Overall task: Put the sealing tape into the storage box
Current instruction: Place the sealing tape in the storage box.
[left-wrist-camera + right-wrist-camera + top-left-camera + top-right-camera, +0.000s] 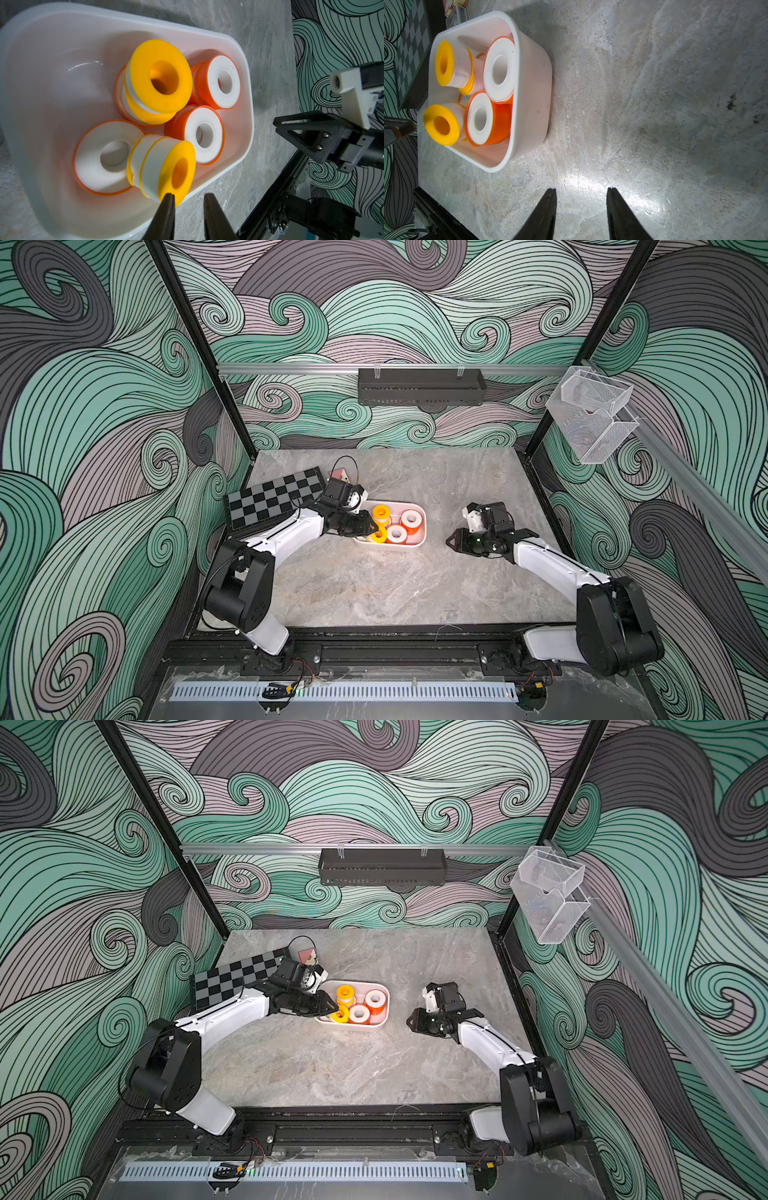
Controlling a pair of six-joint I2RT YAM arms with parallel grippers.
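The storage box (423,526) (387,1006), a shallow white tub, stands mid-table with several rolls of sealing tape in it. In the left wrist view, stacked yellow rolls (162,76) sit beside three white-faced orange rolls (223,82) (204,138) (108,158). A yellow roll (178,172) leans on its side near the box's rim (249,124). My left gripper (188,196) (371,526) hovers at the box's left end, open by a narrow gap, with nothing between its fingers. One fingertip (168,197) is right by the leaning yellow roll. My right gripper (581,190) (449,541) is open over bare table, to the right of the box (533,83).
A folded chessboard (274,499) and small card boxes (338,475) lie behind the left arm. A long black perforated tray (419,387) hangs on the back rail. Clear mesh baskets (590,414) hang at the right rail.
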